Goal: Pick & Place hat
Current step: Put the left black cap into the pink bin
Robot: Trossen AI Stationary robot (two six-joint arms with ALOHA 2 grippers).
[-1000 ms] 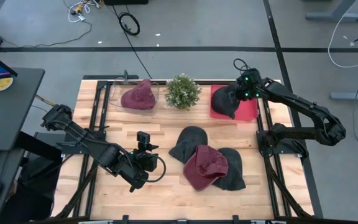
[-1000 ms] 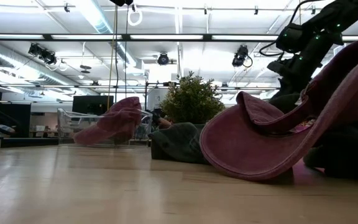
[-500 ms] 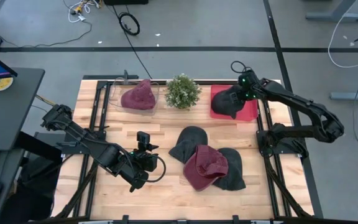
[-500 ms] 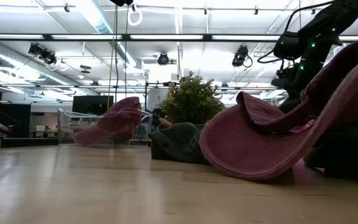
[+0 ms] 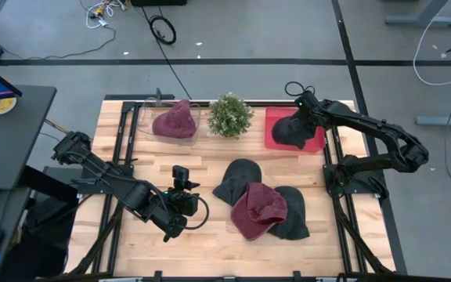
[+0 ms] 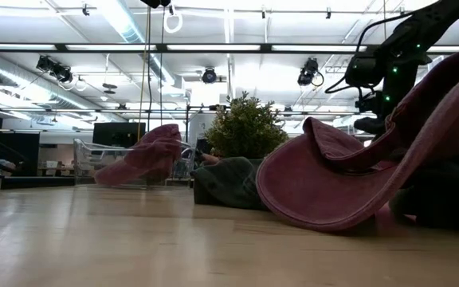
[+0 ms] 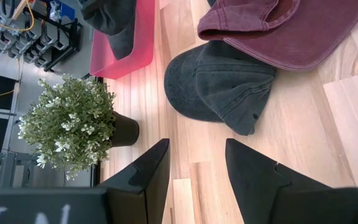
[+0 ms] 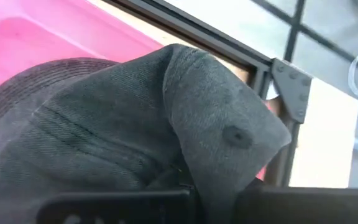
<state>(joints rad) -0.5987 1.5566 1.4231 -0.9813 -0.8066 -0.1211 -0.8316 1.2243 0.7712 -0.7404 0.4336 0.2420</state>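
step: placing | right gripper point(image 5: 302, 117) pinched on dark hat point(image 5: 290, 130) over pink tray point(image 5: 316, 141), table's 1 o'clock | left gripper point(image 5: 185, 188) part-open, empty, waiting | next: let go, lift clear

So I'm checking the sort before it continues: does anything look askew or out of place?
Only the loose hats: the maroon cap lies upturned across two dark caps mid-table. The right end effector is shut on a dark hat over the pink tray.
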